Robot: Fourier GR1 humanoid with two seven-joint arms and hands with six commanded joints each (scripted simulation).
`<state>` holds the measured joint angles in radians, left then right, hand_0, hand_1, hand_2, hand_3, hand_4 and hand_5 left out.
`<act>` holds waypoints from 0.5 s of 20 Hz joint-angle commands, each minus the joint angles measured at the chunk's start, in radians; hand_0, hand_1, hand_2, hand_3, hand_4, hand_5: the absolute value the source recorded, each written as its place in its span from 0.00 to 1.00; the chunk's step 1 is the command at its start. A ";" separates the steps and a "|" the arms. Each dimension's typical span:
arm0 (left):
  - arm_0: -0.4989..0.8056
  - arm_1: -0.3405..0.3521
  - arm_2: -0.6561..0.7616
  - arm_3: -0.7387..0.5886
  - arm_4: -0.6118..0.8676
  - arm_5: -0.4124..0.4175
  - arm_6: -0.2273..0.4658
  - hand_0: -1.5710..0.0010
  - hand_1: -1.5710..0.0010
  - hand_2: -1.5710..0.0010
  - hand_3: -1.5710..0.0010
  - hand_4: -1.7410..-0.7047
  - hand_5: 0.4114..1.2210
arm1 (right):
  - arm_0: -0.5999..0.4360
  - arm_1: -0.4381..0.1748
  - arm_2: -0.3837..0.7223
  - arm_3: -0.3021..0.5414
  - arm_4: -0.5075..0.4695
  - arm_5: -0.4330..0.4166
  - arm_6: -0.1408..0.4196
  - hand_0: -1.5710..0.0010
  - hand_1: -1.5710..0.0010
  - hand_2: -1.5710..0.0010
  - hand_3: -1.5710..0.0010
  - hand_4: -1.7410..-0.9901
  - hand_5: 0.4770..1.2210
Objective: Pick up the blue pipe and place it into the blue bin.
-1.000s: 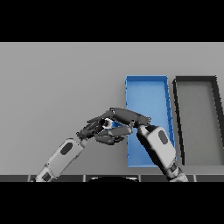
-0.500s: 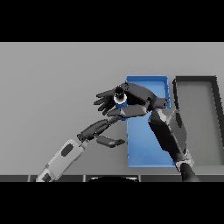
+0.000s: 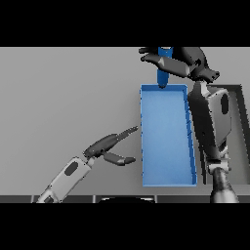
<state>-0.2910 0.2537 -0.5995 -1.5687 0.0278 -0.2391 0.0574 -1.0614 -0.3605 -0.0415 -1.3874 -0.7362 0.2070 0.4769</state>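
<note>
One blue pipe (image 3: 164, 73) hangs upright in the right hand's (image 3: 181, 64) curled fingers, above the far rim of the one blue bin (image 3: 166, 141). Left hand (image 3: 108, 146) rests open beside the bin; one dark bin (image 3: 240, 127) sits right.

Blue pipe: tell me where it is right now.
In the head view the blue pipe hangs upright in the right hand, raised at the top right, its lower end over the far rim of the blue bin.

Blue pipe (image 3: 164, 73); blue bin (image 3: 166, 181); grey table (image 3: 63, 97); dark right hand (image 3: 178, 63); dark left hand (image 3: 105, 145).
</note>
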 commanded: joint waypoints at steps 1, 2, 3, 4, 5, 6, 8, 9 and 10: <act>0.007 0.001 0.000 -0.001 0.002 -0.001 -0.011 1.00 1.00 1.00 1.00 0.80 0.09 | 0.019 -0.020 -0.011 0.031 0.020 0.014 0.000 0.00 0.00 0.00 0.00 0.00 0.88; 0.005 -0.005 -0.001 0.006 0.003 -0.001 0.005 1.00 1.00 1.00 1.00 0.80 0.09 | 0.041 -0.024 -0.024 0.075 0.034 0.008 0.000 0.00 0.00 0.00 0.00 0.00 0.88; -0.003 -0.007 0.001 0.002 0.004 0.000 0.010 1.00 1.00 1.00 1.00 0.81 0.10 | 0.081 -0.021 -0.025 0.089 0.048 0.006 0.006 0.00 0.00 0.00 0.00 0.00 0.87; -0.008 -0.007 0.006 0.014 0.003 0.001 0.012 1.00 1.00 1.00 1.00 0.81 0.10 | 0.102 -0.020 -0.031 0.122 0.064 0.005 0.007 0.00 0.00 0.00 0.00 0.00 0.86; -0.005 -0.011 0.001 0.003 0.000 0.006 0.014 1.00 1.00 1.00 1.00 0.81 0.10 | 0.137 -0.019 -0.029 0.124 0.079 -0.002 0.013 0.00 0.00 0.00 0.00 0.00 0.86; 0.001 -0.008 -0.002 -0.004 -0.001 0.004 0.003 1.00 1.00 1.00 1.00 0.82 0.09 | 0.176 -0.010 -0.020 0.118 0.093 -0.006 0.019 0.00 0.00 0.00 0.00 0.00 0.87; -0.009 -0.005 0.008 0.010 0.005 0.002 0.025 1.00 1.00 1.00 1.00 0.82 0.08 | 0.237 -0.014 -0.015 0.123 0.121 -0.021 0.043 0.00 0.00 0.00 0.00 0.00 0.87; -0.011 -0.008 0.010 0.011 0.003 0.007 0.024 1.00 1.00 1.00 1.00 0.82 0.08 | 0.268 -0.007 -0.007 0.116 0.134 -0.042 0.071 0.00 0.00 0.00 0.00 0.00 0.86; -0.003 -0.012 0.001 0.010 -0.005 0.009 0.017 1.00 1.00 1.00 1.00 0.82 0.08 | 0.294 0.007 -0.001 0.115 0.137 -0.066 0.099 0.00 0.00 0.00 0.00 0.00 0.86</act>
<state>-0.2932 0.2416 -0.5993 -1.5583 0.0229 -0.2311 0.0741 -0.7659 -0.3529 -0.0420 -1.2719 -0.5992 0.1412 0.5802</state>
